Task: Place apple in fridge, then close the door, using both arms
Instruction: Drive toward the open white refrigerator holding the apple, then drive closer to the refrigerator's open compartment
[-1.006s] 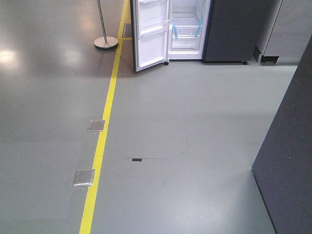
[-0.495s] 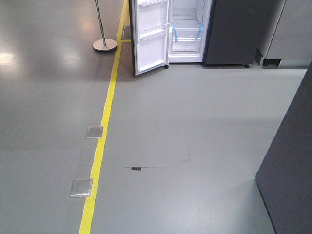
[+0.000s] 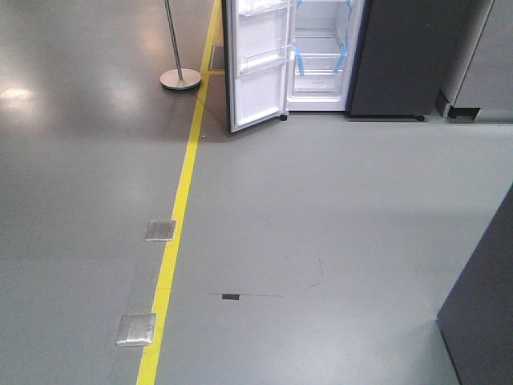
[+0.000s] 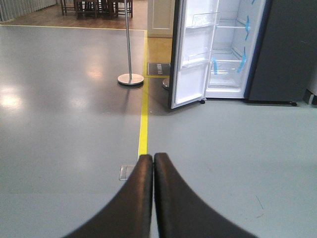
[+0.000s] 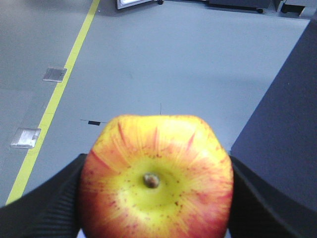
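In the front view, you see the fridge [image 3: 321, 56] far ahead across the grey floor [image 3: 337, 208], its door [image 3: 258, 72] swung open just beside a yellow line [image 3: 180, 208]. In the left wrist view, your left gripper [image 4: 153, 161] has its fingers pressed together with nothing between them. In the right wrist view, your right gripper [image 5: 157, 166] pinches the apple [image 5: 156, 183] between both fingers, with the stem facing the camera.
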{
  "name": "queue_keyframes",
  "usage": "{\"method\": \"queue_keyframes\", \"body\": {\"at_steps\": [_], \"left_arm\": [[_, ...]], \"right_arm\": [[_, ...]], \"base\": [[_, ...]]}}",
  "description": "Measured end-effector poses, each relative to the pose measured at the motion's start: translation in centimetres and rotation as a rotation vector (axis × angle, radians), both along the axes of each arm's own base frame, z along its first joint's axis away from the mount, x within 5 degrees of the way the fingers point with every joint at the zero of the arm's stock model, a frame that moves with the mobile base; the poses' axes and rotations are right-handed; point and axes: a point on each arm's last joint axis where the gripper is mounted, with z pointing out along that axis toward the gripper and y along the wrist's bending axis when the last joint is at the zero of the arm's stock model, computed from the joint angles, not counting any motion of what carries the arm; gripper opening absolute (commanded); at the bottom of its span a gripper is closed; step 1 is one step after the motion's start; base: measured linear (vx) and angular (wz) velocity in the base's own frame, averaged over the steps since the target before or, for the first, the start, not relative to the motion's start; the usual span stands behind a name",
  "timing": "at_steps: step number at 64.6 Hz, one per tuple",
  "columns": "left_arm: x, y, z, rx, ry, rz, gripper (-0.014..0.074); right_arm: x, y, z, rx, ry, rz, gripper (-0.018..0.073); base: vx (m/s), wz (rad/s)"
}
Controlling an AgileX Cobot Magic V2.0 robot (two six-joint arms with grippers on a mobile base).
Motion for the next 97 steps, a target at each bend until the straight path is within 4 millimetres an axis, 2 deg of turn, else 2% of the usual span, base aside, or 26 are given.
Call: {"method": "queue_keyframes", "body": {"at_steps": [97], "left_arm": [[0.00, 0.00, 0.00, 0.000, 0.000, 0.000, -0.0005]], "right_arm": [[0.00, 0.00, 0.00, 0.000, 0.000, 0.000, 0.0188]], "base": [[0.18, 0.02]]}}
